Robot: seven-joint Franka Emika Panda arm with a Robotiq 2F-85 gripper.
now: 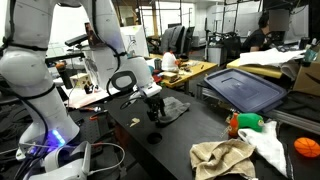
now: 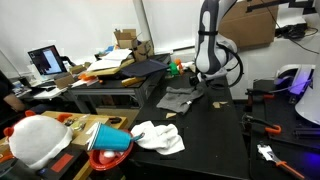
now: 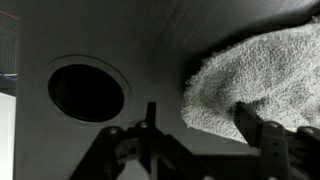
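Note:
My gripper [image 3: 198,118] is open and hangs low over a black table [image 1: 130,150]. In the wrist view its right finger is over a grey towel [image 3: 250,70] and its left finger is over bare table beside the towel's edge. Whether a finger touches the towel I cannot tell. A round hole [image 3: 85,92] in the tabletop lies to the left of the fingers. In both exterior views the gripper [image 1: 155,103] [image 2: 200,80] is at the edge of the crumpled grey towel [image 1: 174,108] [image 2: 180,98]. Nothing is held.
A beige towel [image 1: 222,158], a white cloth [image 1: 268,145], a green and orange object [image 1: 245,122] and an orange ball [image 1: 307,148] lie at the table's end. A dark bin lid [image 1: 247,88] rests on a side bench. Cluttered desks and a laptop [image 2: 45,62] stand beyond.

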